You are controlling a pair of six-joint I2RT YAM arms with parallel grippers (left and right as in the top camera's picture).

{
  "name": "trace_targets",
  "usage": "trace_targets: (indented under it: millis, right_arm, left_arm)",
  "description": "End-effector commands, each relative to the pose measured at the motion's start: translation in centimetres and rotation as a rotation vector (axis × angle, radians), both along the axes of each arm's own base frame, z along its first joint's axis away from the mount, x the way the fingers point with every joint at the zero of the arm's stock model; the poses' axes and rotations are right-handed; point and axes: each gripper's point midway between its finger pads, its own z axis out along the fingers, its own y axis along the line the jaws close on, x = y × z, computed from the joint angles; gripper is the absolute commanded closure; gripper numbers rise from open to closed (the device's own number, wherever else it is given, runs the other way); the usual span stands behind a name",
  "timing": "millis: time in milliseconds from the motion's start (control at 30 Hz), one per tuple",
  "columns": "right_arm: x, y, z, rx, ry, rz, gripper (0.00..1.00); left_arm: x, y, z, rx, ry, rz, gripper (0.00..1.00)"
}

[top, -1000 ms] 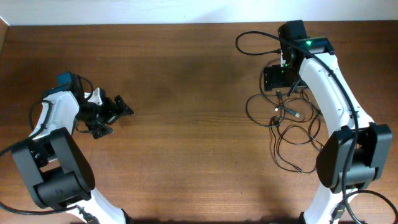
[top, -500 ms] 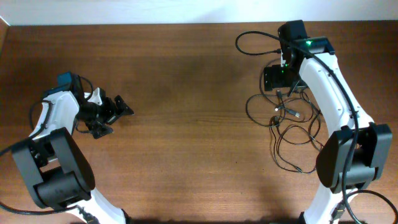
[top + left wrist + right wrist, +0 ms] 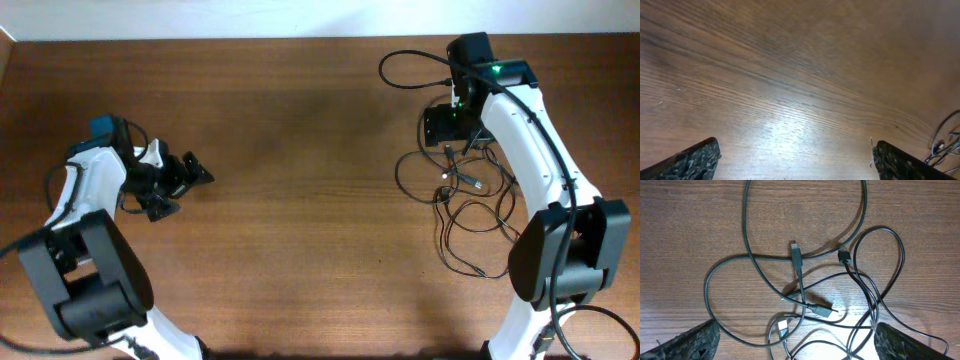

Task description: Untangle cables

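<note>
The left gripper (image 3: 182,190) and right gripper (image 3: 797,345) gape wide — print on the cables (image 3: 800,270) too small to read.

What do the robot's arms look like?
Both arms, the left arm and right arm, have white shells with chunky black joints. The right one shows a green light, the left a blue patch. Their fingers are black and rough.
</note>
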Motion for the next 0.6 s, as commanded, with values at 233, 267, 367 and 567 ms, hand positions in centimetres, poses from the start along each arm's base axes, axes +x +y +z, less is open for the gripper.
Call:
trace_targets:
  millis: [233, 267, 367, 567]
  right_arm:
    - [0.1, 0.1, 0.4, 0.011, -0.010, -0.004, 0.02]
    - [0.1, 0.1, 0.4, 0.011, -0.010, -0.004, 0.02]
    - [0.1, 0.1, 0.4, 0.011, -0.010, -0.004, 0.01]
    - [0.1, 0.1, 0.4, 0.011, -0.010, -0.004, 0.02]
  left_arm:
    - [-1.4, -0.6, 18.6, 0.200, -0.536, -0.003, 0.01]
    - [-2.0, -0.8, 19.8, 0.213, -0.572, -0.003, 0.01]
    - [-2.9, -1.2, 21.8, 0.236, -0.632, -0.003, 0.01]
    - [-2.9, -1.2, 21.9, 0.238, -0.637, -0.003, 0.01]
